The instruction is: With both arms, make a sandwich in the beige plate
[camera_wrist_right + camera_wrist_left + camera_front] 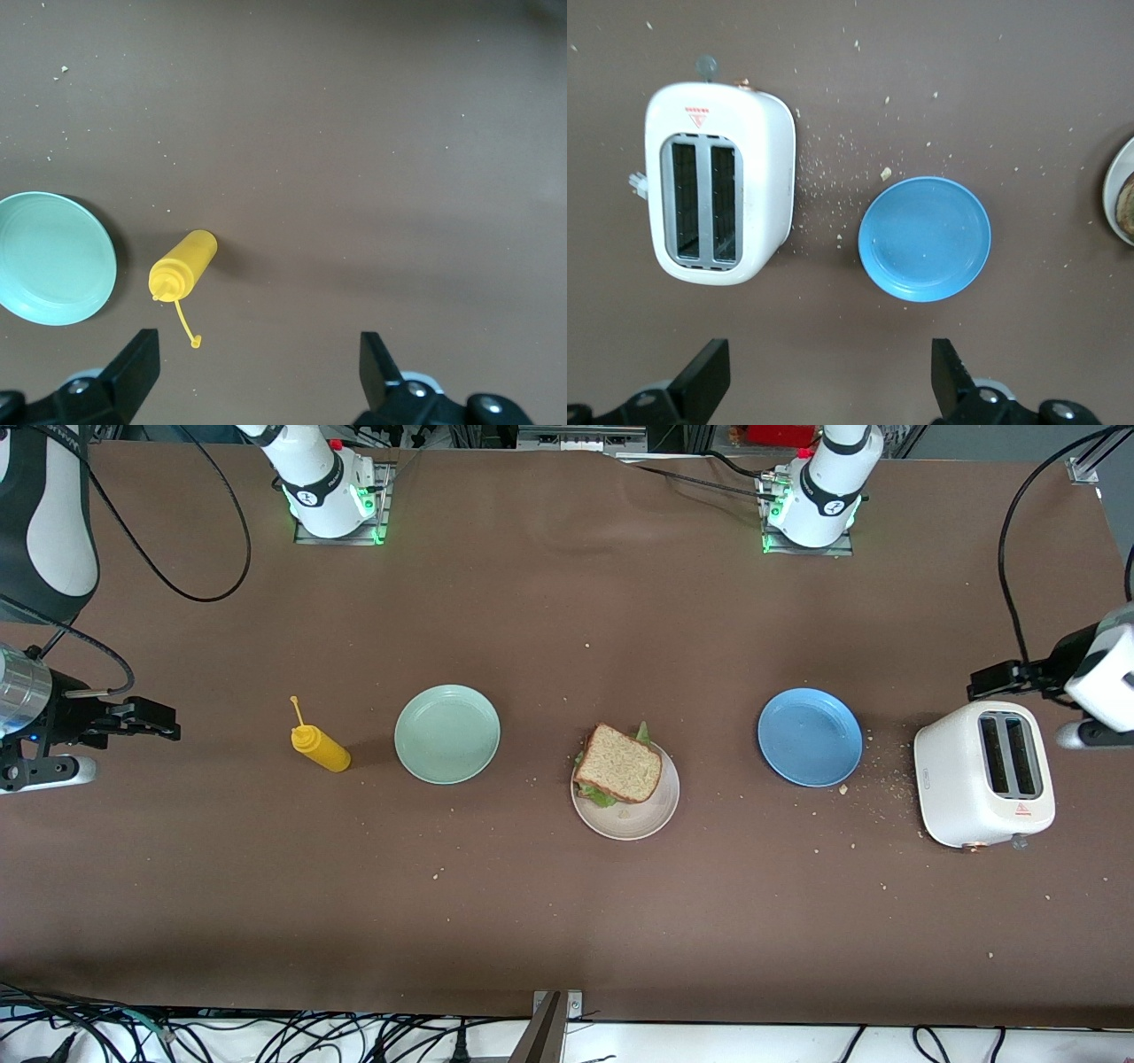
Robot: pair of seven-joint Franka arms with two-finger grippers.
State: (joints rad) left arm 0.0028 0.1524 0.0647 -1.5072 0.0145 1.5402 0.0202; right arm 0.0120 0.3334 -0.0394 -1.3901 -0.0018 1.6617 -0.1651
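The sandwich (618,763) sits on the beige plate (640,819), in the middle of the brown surface (567,921). It is made of brown bread with green lettuce (601,797) peeking out at the edges. The top slice lies a bit toward the robots' edge of the plate, so some bare plate shows on the side nearer the front camera.

The left tool (824,390) hangs over the surface near the white toaster (985,772) and the blue plate (810,736), at the left arm's end. Its fingers are spread wide and hold nothing. The right tool (257,385) hangs over the right arm's end, near the yellow sauce bottle (321,748) and the mint-green plate (447,733). Its fingers are wide too, and empty.

The job looks finished, with the right arm waiting off to the side and the left arm still moving away. To end it well, the arms should keep high and away from the plate, so nothing bumps the bread and knocks the stack crooked.
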